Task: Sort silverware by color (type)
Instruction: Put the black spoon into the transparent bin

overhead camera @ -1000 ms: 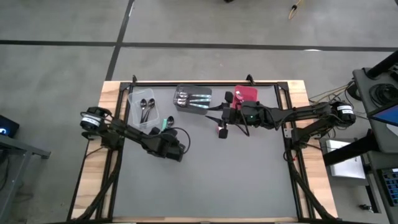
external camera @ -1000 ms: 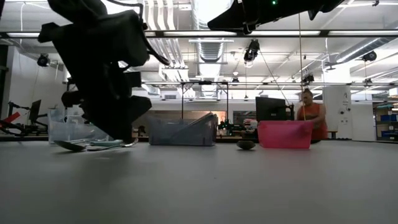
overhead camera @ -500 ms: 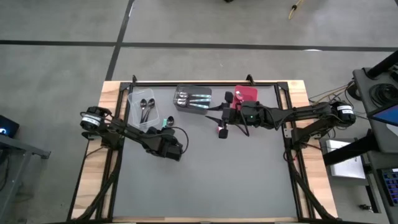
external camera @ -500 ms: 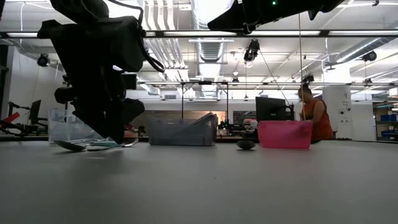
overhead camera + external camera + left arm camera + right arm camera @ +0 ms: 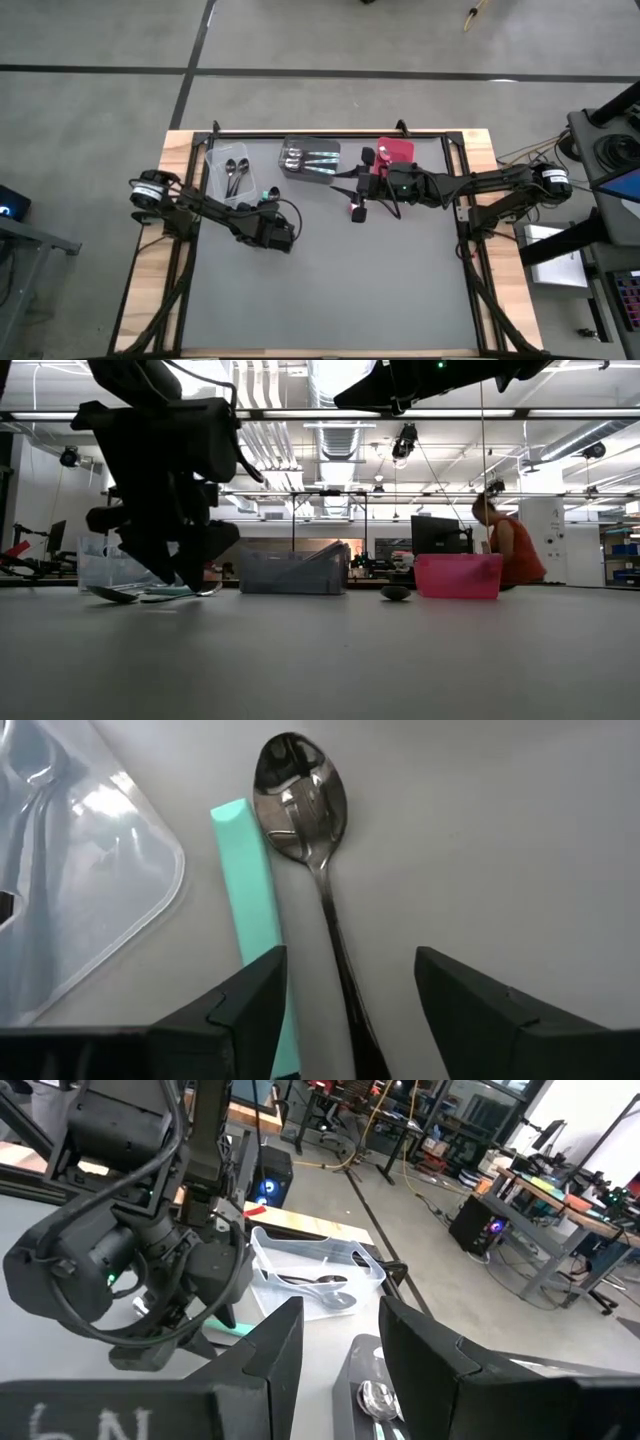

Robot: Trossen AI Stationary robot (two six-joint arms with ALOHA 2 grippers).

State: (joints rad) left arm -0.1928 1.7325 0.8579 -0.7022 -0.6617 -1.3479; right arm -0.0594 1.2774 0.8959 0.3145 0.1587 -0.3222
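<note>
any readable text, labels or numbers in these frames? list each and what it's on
Partly cut white letters, apparently "N" after a clipped character: on the right pincer body, along the picture's lower edge in the right wrist view; not readable as a word.
Screens in the room behind: too small and blurred to read.
Black spoon, teal handle, clear bin: no markings visible.
High and low views: nothing legible.

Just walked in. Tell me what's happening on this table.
The robot is sorting spoons into bins. The left gripper hovers open over a black spoon lying on the table beside a teal handle, next to the clear bin. The right gripper waits in front of the grey bin and red bin.
</note>
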